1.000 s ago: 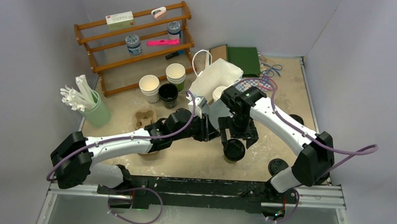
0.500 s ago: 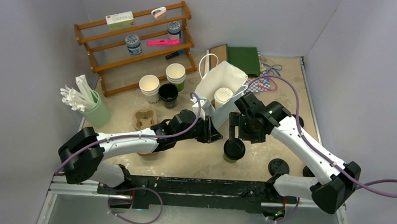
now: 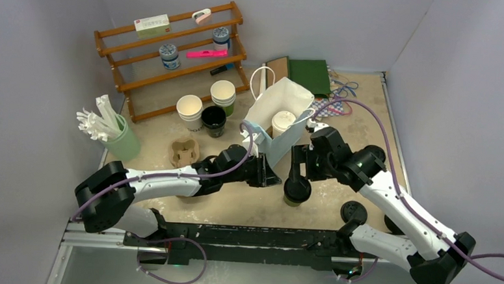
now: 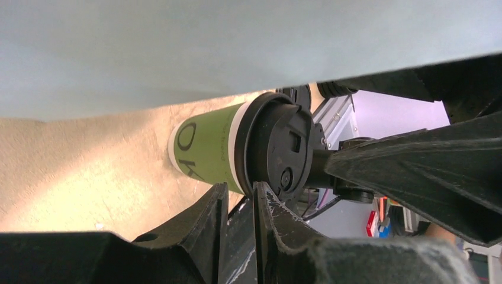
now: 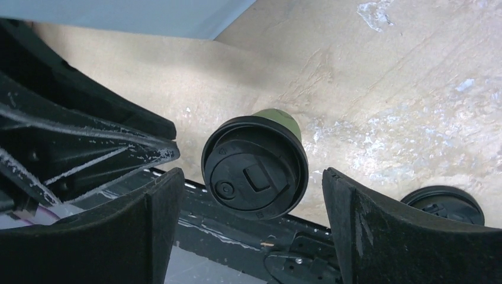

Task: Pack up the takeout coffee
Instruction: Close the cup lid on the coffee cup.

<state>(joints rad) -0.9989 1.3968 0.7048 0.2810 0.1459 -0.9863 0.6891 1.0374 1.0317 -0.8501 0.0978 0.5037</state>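
One takeout coffee, a green-sleeved cup (image 3: 297,191) with a black lid (image 5: 254,168), stands on the table near the front. My right gripper (image 3: 297,165) hovers just over it, open wide, its fingers on either side of the lid and apart from it. The left wrist view shows the same cup (image 4: 207,148) just beyond my left gripper (image 4: 240,186), whose jaws stand a narrow slit apart with nothing between them. That gripper (image 3: 271,179) sits by the near corner of the white paper bag (image 3: 267,107). A white-lidded takeout coffee (image 3: 282,121) stands inside the bag.
Behind the left arm are stacked lidless cups (image 3: 189,107), a black lidless cup (image 3: 213,119) and a brown carrier (image 3: 184,151). A green holder of white sticks (image 3: 122,143) stands far left and a wooden rack (image 3: 169,53) at the back. Loose black lids (image 3: 353,211) lie right.
The right arm drew back to the right and its gripper now sits over the black-lidded cup. The bag stands more open, showing the white lid. The left jaws narrowed.
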